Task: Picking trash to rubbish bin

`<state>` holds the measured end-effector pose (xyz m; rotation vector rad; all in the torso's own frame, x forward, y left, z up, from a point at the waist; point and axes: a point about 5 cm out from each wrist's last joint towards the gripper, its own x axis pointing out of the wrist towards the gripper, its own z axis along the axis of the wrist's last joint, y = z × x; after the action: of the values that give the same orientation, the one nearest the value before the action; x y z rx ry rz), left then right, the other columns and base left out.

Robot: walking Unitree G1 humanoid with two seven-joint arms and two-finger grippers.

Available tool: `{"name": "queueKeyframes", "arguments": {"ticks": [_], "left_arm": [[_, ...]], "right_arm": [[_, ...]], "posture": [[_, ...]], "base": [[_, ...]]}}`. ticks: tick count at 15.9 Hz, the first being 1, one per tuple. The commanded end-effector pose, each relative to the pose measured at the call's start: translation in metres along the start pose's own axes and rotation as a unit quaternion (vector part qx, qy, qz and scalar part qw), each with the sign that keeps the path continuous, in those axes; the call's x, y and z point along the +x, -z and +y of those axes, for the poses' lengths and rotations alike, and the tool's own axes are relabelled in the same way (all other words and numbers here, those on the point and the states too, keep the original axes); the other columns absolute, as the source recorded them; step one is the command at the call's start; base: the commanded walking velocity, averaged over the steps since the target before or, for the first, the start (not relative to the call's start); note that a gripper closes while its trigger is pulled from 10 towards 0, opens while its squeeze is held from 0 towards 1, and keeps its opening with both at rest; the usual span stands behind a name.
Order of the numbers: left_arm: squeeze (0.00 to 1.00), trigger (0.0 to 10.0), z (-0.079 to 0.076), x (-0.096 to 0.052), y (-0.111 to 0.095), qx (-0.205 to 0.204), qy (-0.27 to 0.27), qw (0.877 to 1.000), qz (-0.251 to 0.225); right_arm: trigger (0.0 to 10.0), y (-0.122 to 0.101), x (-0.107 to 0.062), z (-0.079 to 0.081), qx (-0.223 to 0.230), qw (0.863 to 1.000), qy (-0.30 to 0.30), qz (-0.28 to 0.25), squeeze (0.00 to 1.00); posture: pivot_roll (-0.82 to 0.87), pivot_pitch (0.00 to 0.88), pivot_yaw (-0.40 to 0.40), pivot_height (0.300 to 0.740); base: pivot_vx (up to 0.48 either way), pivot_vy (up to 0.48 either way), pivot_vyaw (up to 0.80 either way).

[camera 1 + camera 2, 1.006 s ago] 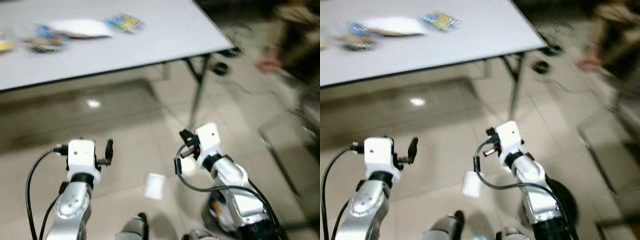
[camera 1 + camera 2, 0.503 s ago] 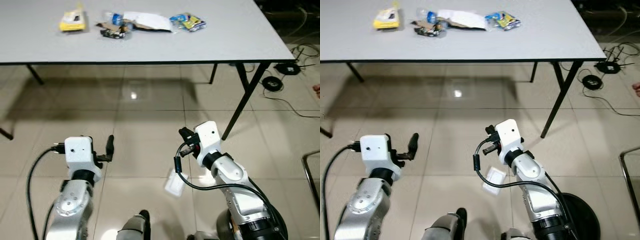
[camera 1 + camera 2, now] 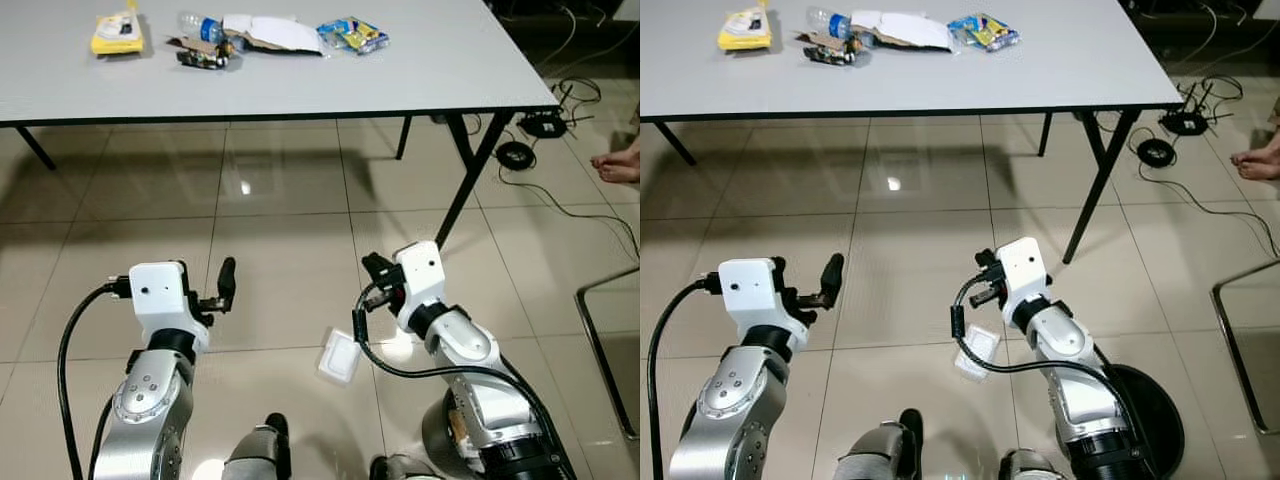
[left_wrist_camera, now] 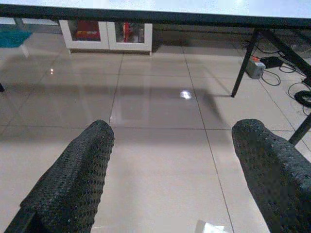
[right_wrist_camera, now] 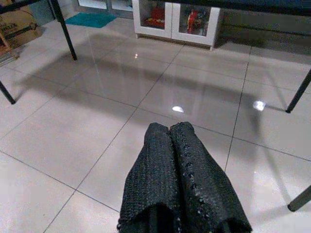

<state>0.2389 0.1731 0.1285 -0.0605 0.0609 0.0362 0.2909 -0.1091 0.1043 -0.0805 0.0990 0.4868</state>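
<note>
Trash lies on the far side of a grey table (image 3: 420, 75): a yellow packet (image 3: 118, 32), a plastic bottle (image 3: 195, 22), white paper (image 3: 270, 32), a dark scrap (image 3: 200, 57) and a colourful wrapper (image 3: 351, 35). Both arms are held low over the tiled floor, well short of the table. My left gripper (image 4: 175, 128) is open with nothing between its fingers (image 4: 73, 179). My right gripper (image 5: 170, 131) is shut on nothing. A small white square piece (image 3: 339, 356) shows below the right arm; I cannot tell whether it lies on the floor or hangs from the cable.
A black table leg (image 3: 468, 170) slants down ahead of the right arm. Cables and round black items (image 3: 516, 155) lie at the right. A person's bare foot (image 3: 618, 168) and a metal frame (image 3: 600, 340) are at the right edge. A white cabinet (image 4: 107, 36) stands beyond the table.
The whole picture swung from the table's right end to face it squarely and lost its blur, so the camera moved. Both arms keep their pose.
</note>
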Motion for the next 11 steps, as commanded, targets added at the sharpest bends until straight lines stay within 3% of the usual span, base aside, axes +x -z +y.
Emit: {"name": "queueKeyframes", "arguments": {"ticks": [1,8,11], "left_arm": [[0.0,10.0,0.004,-0.0009,-0.0009,-0.005,-0.011,1.0,0.004],[0.0,10.0,0.0088,0.003,-0.0074,-0.009,-0.008,1.0,-0.005],[0.0,10.0,0.0073,0.0027,-0.0085,-0.012,-0.004,1.0,-0.007]], "right_arm": [[10.0,0.0011,0.0003,-0.0006,0.005,1.0,0.002,0.003,0.0],[10.0,0.0006,0.0006,-0.0003,0.007,1.0,0.001,0.001,0.0],[10.0,0.0004,0.0008,0.0,0.007,1.0,0.0,0.001,0.0]], "posture": [[-0.05,0.198,0.005,0.74],[-0.05,0.199,0.004,0.74],[-0.05,0.199,0.004,0.74]], "base": [[0.0,0.0,0.0],[0.0,0.0,0.0],[0.246,0.0,0.0]]}}
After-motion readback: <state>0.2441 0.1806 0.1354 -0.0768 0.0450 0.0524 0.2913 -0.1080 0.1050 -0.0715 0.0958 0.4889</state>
